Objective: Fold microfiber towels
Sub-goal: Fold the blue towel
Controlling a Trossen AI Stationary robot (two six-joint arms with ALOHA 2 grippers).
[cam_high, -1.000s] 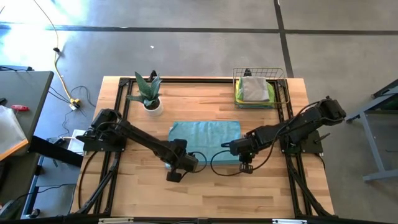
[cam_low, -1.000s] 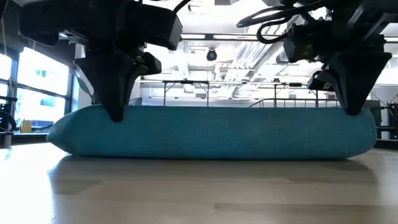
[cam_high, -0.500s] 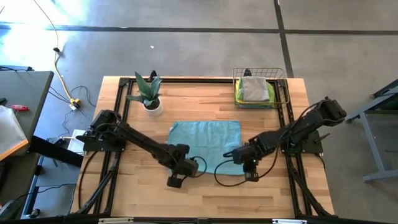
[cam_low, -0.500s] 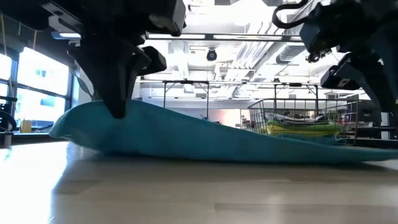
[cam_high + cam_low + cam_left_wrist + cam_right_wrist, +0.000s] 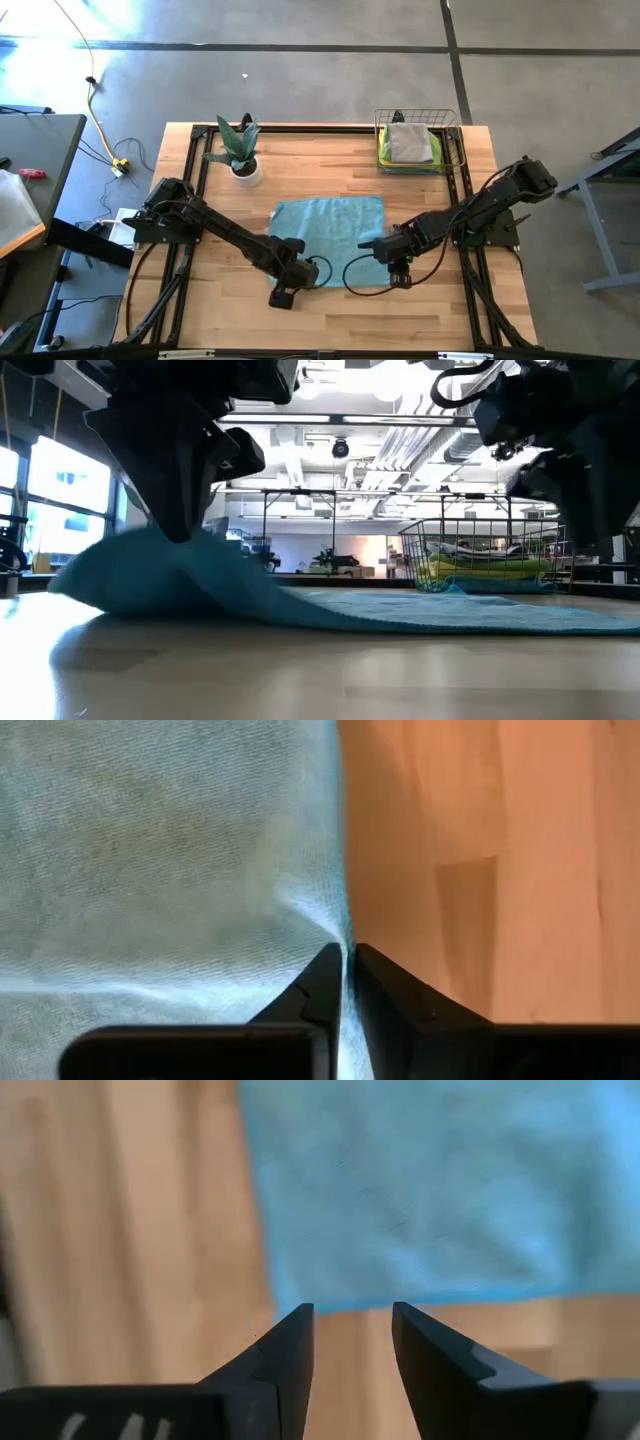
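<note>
On the wooden desk (image 5: 200,300) the soft teal-blue microfiber towel (image 5: 330,235) now lies unfolded. My left pincer (image 5: 345,982) still pinches its near corner, lifted; my right pincer (image 5: 350,1345) has let go and hangs open, so this fold must restart.

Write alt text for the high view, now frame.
A teal towel lies spread on the wooden table, with the left gripper pinching its near left corner and the right gripper open by its near right corner. A potted plant and a wire basket of towels stand along the far edge.
</note>
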